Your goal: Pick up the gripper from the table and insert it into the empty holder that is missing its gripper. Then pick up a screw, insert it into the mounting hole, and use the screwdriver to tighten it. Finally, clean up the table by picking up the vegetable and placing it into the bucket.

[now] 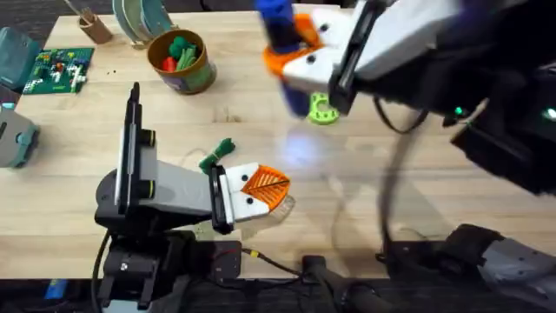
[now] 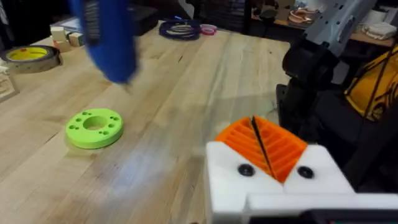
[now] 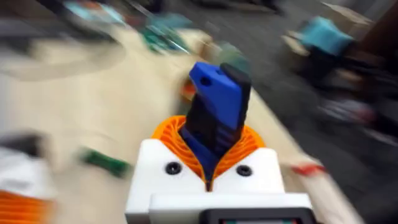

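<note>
screwdriver (image 3: 216,109) pinched in right gripper (image 3: 208,168) above table (image 1: 391,174); left gripper (image 2: 264,152) pressed together.

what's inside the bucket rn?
The bucket holds small toy pieces, red, orange and green, piled above its orange-brown rim. Whatever lies under that pile is covered. The dark green vegetable is not in it; it lies on the table by the left gripper.

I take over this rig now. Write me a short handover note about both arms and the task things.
Right end effector: shut on the screwdriver, raised above the table.
Left end effector: shut, holding nothing, low by the vegetable.
Bucket at the far left, already holding toy pieces.
Done: screwdriver picked up.
Left: vegetable into the bucket. I cannot tell whether the screw is tightened.
</note>
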